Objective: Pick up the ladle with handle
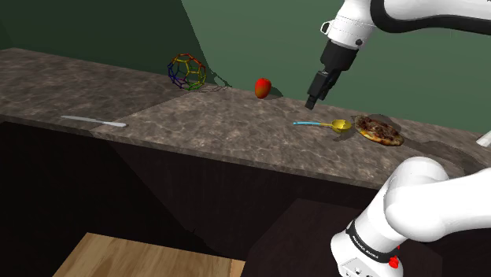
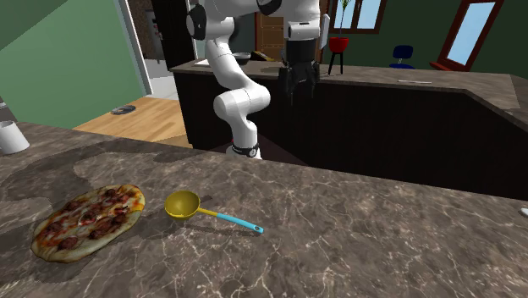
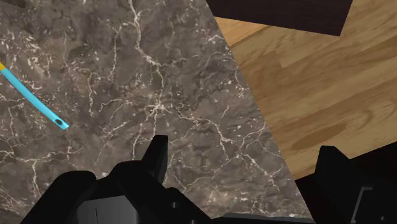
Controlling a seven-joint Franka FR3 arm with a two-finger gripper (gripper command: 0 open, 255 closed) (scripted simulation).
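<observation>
The ladle (image 1: 334,124) lies flat on the dark marble counter (image 1: 204,126), with a yellow bowl (image 2: 182,204) and a thin blue handle (image 2: 237,221). Its bowl is close to a pizza (image 1: 379,130). My black gripper (image 1: 310,102) hangs in the air above the counter, near the handle's free end and apart from it. In the wrist view the two fingers (image 3: 156,156) stand wide apart with nothing between them. The blue handle tip (image 3: 35,98) lies off to one side, outside the gap of the gripper (image 3: 245,162).
A red fruit (image 1: 263,87) and a coloured wire ball (image 1: 186,72) sit near the back wall. A pale knife (image 1: 93,120) lies far along the counter. A white cup (image 2: 10,135) stands beyond the pizza (image 2: 89,218). The counter edge drops to a wooden floor (image 3: 318,83).
</observation>
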